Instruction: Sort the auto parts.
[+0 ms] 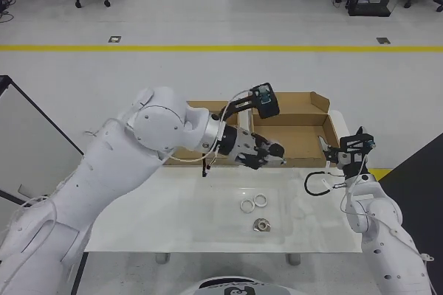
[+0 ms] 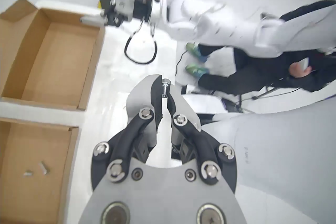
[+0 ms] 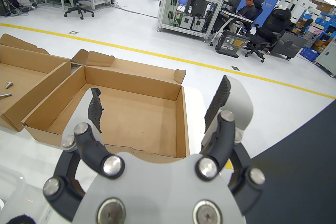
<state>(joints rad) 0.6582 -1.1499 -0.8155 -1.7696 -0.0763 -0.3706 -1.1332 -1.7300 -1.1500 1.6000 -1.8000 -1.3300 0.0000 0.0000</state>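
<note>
My left gripper (image 2: 163, 94) is shut on a small silver bolt (image 2: 166, 83), held by its shank with the head sticking out past the tips. In the top view the left gripper (image 1: 275, 154) hovers at the near edge of the cardboard boxes. The left box (image 2: 39, 135) holds a few bolts (image 2: 43, 168). The right box (image 3: 181, 114) is bare inside. My right gripper (image 3: 157, 93) stands open with nothing between its fingers, at the right box's near right corner (image 1: 331, 152).
Two white rings (image 1: 254, 202) and a grey flanged part (image 1: 261, 224) lie in a clear tray (image 1: 221, 217) on the white table (image 1: 148, 214). A black cable (image 1: 315, 184) loops from the right arm. A dark panel (image 1: 428, 177) stands right of the table.
</note>
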